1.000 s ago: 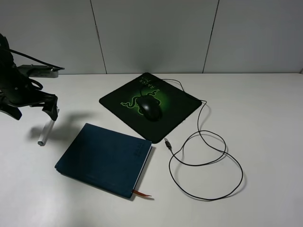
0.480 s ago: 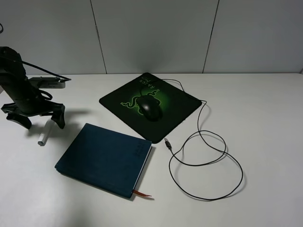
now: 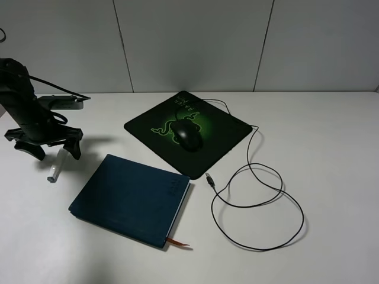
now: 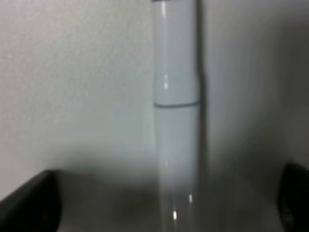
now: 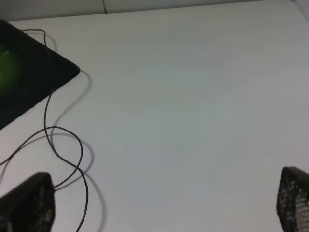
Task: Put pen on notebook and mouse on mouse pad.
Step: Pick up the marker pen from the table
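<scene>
1. The pen (image 3: 55,170) lies flat on the white tabletop (image 3: 331,130), just to the left of the notebook (image 3: 130,198) and not on it. It is in the same spot as a second ago.
2. The left gripper (image 3: 57,155) is over the far end of the pen. Its fingers (image 4: 29,203) are apart, one on each side of the pen, and the left wrist view shows a gap on both sides.
3. A second ago this gripper was more to the left. Now it has slid across so the pen is between its fingers. In the last half second it hardly moved.
4. The notebook is shut and has not moved.
5. The mouse (image 3: 188,135) sits on the mouse pad (image 3: 222,139), same as before. Its cable (image 3: 260,198) makes loops on the tabletop to the right.
6. The right gripper (image 5: 159,208) has its fingers apart over bare tabletop near the cable.
</scene>
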